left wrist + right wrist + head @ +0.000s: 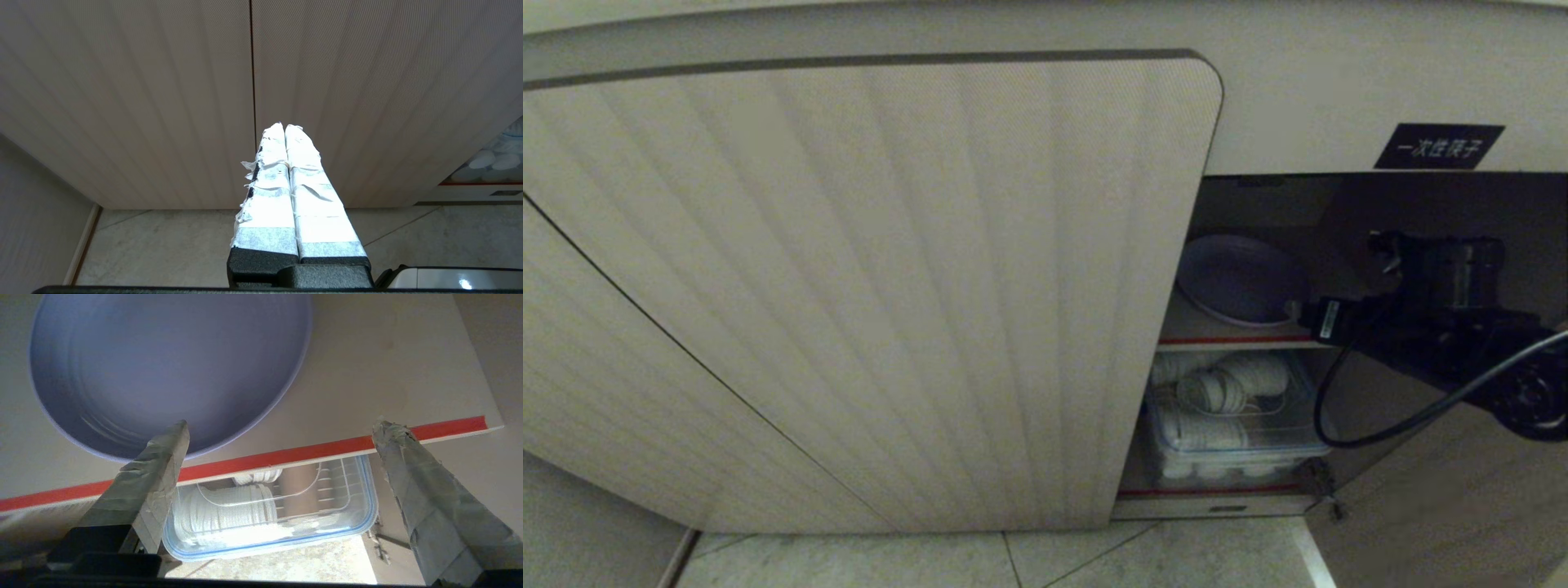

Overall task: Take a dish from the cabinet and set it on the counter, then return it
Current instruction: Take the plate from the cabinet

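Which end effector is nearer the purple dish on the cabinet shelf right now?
Right. The right end effector sits open at the red shelf edge just in front of the dish. The left end effector is shut, facing the closed ribbed door, away from the dish.

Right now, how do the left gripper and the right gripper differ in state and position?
The left gripper is shut, its taped fingers pressed together; the right gripper is open, its fingers spread wide. The left gripper faces the closed ribbed door, with nothing near it; the right gripper sits at the open cabinet, before the red-edged shelf where the dish lies. Both have tape-wrapped fingers and hold nothing.
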Robot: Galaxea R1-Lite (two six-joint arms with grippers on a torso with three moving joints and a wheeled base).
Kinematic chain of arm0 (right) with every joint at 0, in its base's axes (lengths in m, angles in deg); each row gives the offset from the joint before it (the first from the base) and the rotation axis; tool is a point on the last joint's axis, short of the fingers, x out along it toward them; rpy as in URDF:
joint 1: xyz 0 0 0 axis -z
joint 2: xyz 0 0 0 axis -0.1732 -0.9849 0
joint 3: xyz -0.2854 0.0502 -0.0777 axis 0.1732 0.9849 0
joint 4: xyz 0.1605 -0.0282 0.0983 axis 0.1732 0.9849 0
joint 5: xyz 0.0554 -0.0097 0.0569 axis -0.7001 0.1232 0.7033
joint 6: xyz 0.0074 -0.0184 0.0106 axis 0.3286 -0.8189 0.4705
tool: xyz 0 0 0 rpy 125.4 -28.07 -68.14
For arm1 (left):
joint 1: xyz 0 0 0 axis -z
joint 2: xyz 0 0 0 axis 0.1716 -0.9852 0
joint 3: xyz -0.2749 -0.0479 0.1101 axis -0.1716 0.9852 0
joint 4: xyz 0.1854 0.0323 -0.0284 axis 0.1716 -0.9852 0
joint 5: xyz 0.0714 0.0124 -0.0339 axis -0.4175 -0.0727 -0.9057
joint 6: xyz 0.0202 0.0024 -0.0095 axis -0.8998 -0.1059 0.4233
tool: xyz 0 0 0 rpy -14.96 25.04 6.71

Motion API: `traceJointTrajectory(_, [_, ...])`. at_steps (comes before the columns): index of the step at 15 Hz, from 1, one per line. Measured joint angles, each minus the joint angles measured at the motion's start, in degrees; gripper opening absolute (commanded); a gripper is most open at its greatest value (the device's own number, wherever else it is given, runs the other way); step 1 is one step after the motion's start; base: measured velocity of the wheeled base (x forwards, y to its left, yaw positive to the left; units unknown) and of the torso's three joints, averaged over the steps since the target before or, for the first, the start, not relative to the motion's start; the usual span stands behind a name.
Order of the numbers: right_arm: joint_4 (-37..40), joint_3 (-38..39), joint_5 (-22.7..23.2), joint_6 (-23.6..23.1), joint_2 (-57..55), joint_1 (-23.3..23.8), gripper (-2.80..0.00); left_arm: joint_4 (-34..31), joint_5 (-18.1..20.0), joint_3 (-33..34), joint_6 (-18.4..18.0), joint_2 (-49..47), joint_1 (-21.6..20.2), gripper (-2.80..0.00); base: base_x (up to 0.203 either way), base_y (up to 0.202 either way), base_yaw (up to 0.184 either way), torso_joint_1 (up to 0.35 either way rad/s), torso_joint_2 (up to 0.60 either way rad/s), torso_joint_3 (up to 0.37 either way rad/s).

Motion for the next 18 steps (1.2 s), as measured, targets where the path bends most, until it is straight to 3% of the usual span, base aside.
traceJointTrajectory(13, [-0.89,-4.58,-1.07,1.34,-4.51,0.00,0.00,0.00,0.00,0.00,-0.01,0.00,0.00,-2.80,0.000,0.000,0.000,0.000,0.00,0.000])
traceJointTrajectory(18, [3.08,-7.18,-1.05,3.25,-5.87,0.00,0.00,0.00,0.00,0.00,-0.04,0.00,0.00,-2.80,0.000,0.000,0.000,0.000,0.00,0.000])
